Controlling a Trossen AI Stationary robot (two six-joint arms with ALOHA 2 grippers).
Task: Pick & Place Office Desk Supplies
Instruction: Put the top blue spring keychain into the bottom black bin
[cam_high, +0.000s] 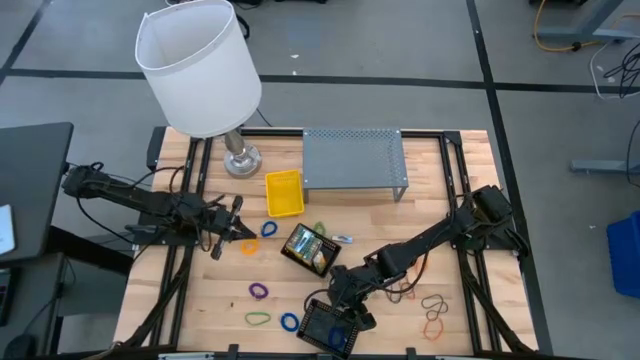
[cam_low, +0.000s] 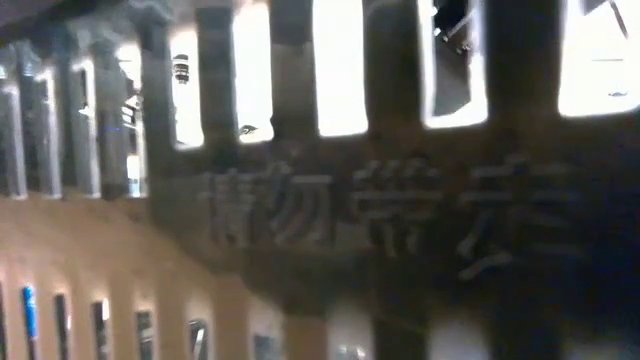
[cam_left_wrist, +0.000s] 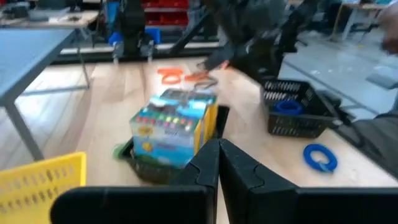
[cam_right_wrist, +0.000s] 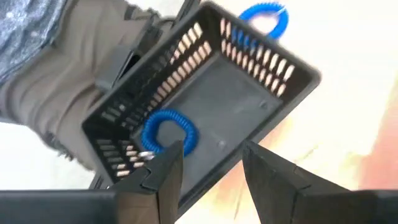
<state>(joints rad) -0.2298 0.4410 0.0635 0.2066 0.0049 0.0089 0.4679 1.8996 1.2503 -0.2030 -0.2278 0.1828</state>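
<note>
A black slotted basket (cam_high: 330, 326) stands near the table's near edge. A blue coiled band (cam_right_wrist: 168, 130) lies on the basket's floor (cam_right_wrist: 236, 99). My right gripper (cam_right_wrist: 211, 168) hangs open just above the basket (cam_high: 345, 300), its fingers clear of the band. A second blue band (cam_right_wrist: 267, 15) lies on the table beside the basket. A crayon box (cam_high: 310, 248) sits in a small black tray at mid-table (cam_left_wrist: 171, 127). My left gripper (cam_left_wrist: 217, 165) is shut and empty, hovering left of the crayon box (cam_high: 238, 228). Loose bands lie around: blue (cam_high: 269, 229), purple (cam_high: 259, 291), green (cam_high: 258, 318), orange (cam_high: 432, 312).
A yellow bin (cam_high: 284, 192) and a grey mesh shelf (cam_high: 355, 160) stand toward the far side. The lamp with the white shade (cam_high: 198, 65) rises at the far left. The low view is filled by a dark slotted wall (cam_low: 330, 220). A person's legs (cam_right_wrist: 56, 74) stand at the near edge.
</note>
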